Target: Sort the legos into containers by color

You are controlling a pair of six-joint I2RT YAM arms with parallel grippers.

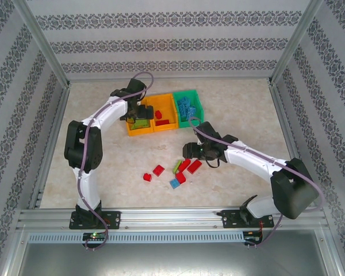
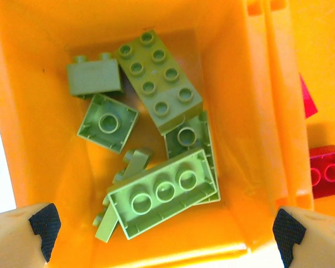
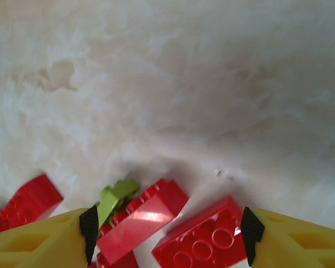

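Left gripper [image 2: 166,229] wide open, empty, over leftmost orange bin [image 2: 234,111]; lime legos [image 2: 159,75] lie inside. Right gripper [image 3: 168,230] open, low above red bricks [image 3: 204,240] on table [image 3: 212,84]. Advice: centre jaws on one red brick, avoid lime piece [image 3: 116,194] beside it, close gently, lift straight up.

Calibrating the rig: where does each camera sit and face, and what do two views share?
Top external: above and behind, facing down at the table; both arms show.
Left wrist: over the left orange bin, facing down; open left tool shows.
Right wrist: low over the table, facing across red bricks; right tool shows.
Shared: top and left wrist show lime bricks.
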